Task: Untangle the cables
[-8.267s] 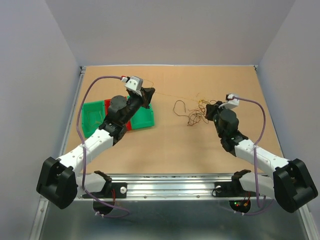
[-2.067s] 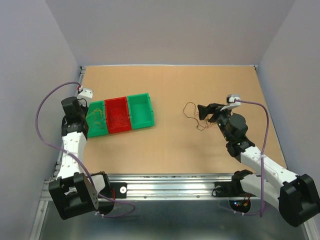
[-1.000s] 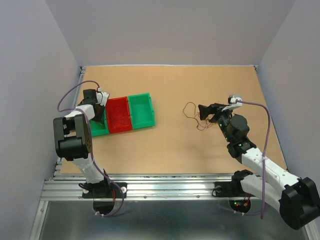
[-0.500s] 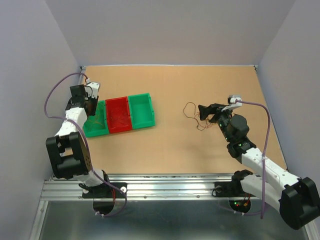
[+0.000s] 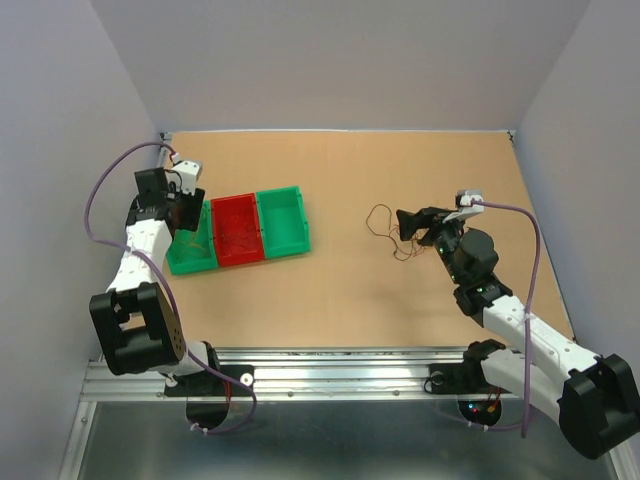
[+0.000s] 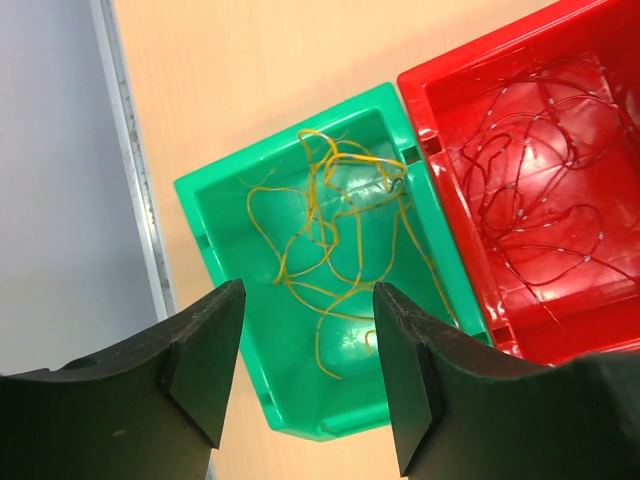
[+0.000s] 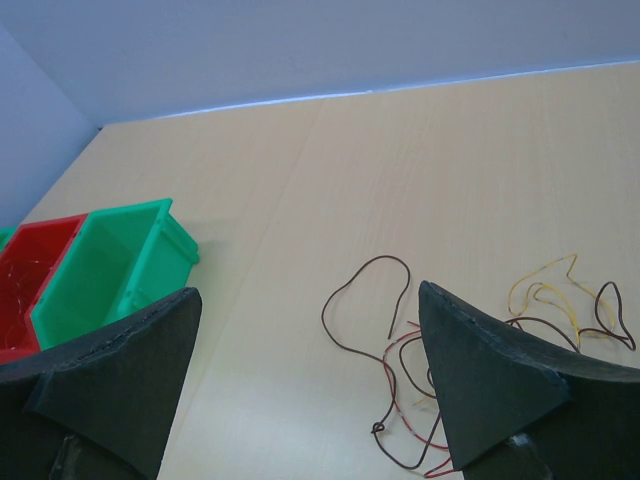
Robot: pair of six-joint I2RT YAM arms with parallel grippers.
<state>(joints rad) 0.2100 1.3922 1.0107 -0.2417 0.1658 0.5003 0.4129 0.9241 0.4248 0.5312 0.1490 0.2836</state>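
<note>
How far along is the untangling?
Done: yellow wires lie in one green bin, reddish wires in the red bin. In hand: nothing; the left gripper hangs open over that green bin, the right gripper open near the rest. Left: loose strands, brown, red and yellow, tangled on the table.

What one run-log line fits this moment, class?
left claw: open over green bin holding yellow wires | red bin: red wires | right claw: open by loose wires
</note>
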